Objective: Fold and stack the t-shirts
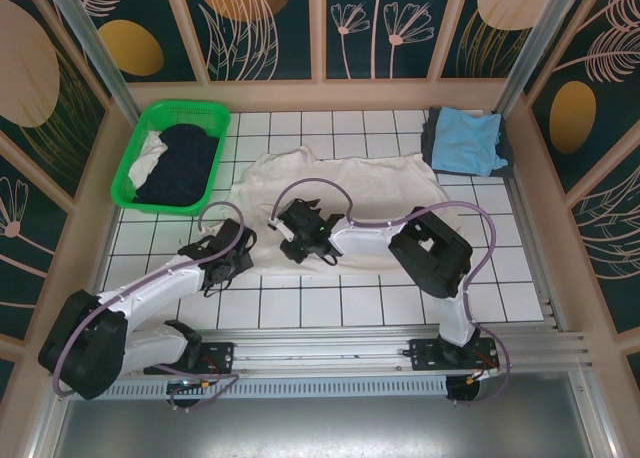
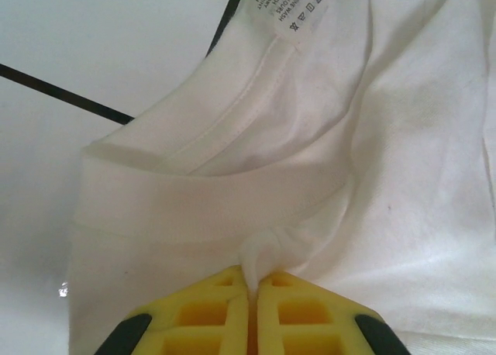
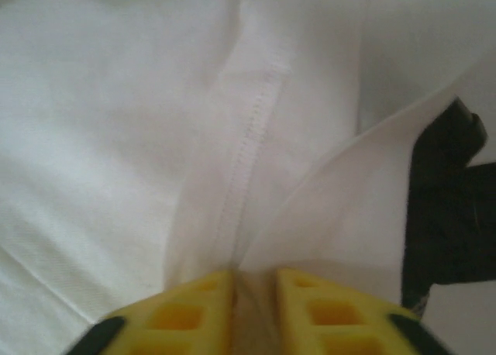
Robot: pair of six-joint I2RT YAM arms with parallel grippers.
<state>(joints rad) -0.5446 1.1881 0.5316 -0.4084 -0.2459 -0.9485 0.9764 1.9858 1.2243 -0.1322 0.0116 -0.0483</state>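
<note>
Cloth of the white t-shirt [image 1: 340, 183], spread mid-frame on the tabletop [image 1: 300, 303], is gripped twice: the left tool [image 2: 253, 293] pinches a tuft below the collar [image 2: 232, 130], the right tool [image 3: 256, 293] a seamed fold, likely so both can lift its near edge for folding.

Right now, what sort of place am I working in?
Probably a staged robot test cell, not a real laundry room: a white gridded table boxed in by leaf-print wall panels, an aluminium rail along the near edge, with a white t-shirt and green basket as props.
</note>
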